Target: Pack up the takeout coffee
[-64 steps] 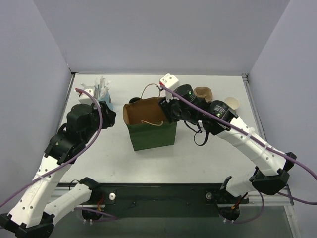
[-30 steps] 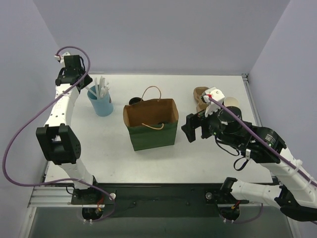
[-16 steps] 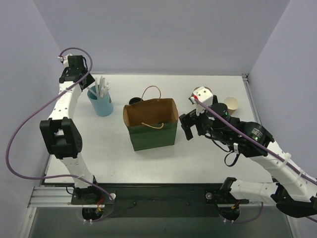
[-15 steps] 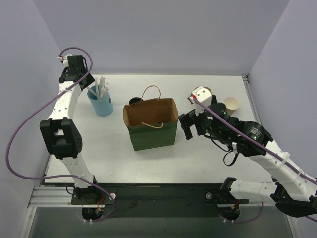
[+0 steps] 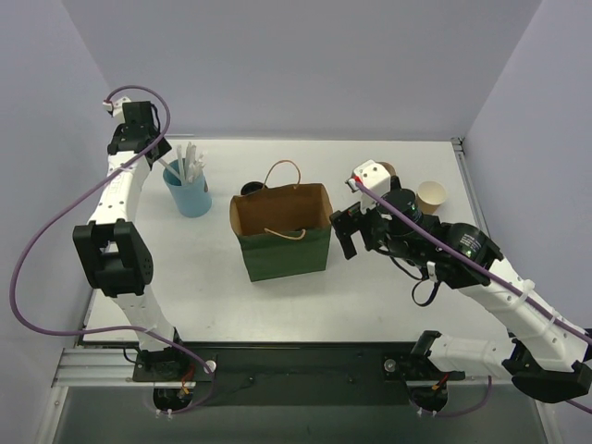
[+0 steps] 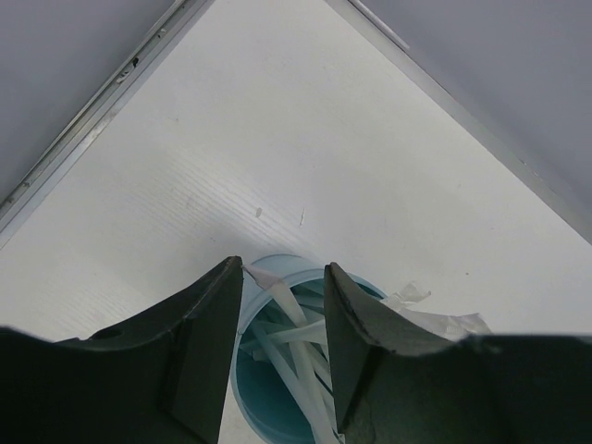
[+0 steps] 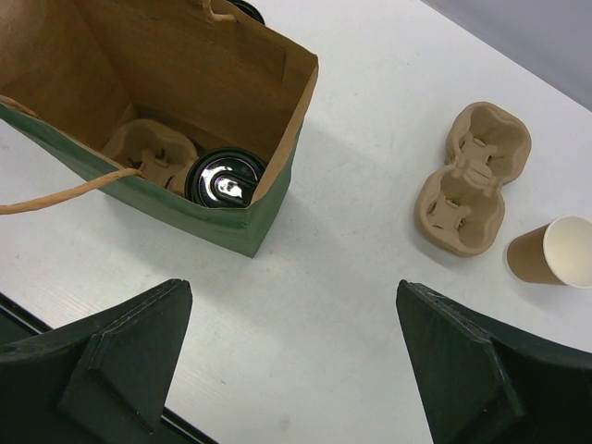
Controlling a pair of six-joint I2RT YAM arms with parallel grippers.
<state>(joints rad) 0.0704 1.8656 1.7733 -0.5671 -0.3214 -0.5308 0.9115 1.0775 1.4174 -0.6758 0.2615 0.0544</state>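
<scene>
White tabletop (image 5: 185,296) boxed in by pale lilac walls holds the whole scene, with both arm bases bolted along its near edge. Nearest, the right gripper (image 7: 296,370) hangs above the table just to the right of a green paper bag with a brown inside and twine handles (image 5: 287,252), its jaws spread wide and holding nothing. The bag stands upright and open near the middle of the table. Down inside it sits a brown moulded-pulp cup carrier (image 7: 153,148), and the takeout coffee (image 7: 227,178) rests in the carrier's pocket at the bag's right end; only its round black plastic lid shows from above. Farther right, well apart from the bag, a second brown pulp carrier (image 7: 474,180) lies on the table, and a lidless tan paper cup with a pale cream inside (image 7: 555,250) is just beside it. Toward the far left corner stands a blue cup of white straws (image 5: 189,190). The left gripper (image 6: 282,314) reaches at a slant toward that cup from its far left side, jaws partly apart, straw ends showing in the gap between them.
</scene>
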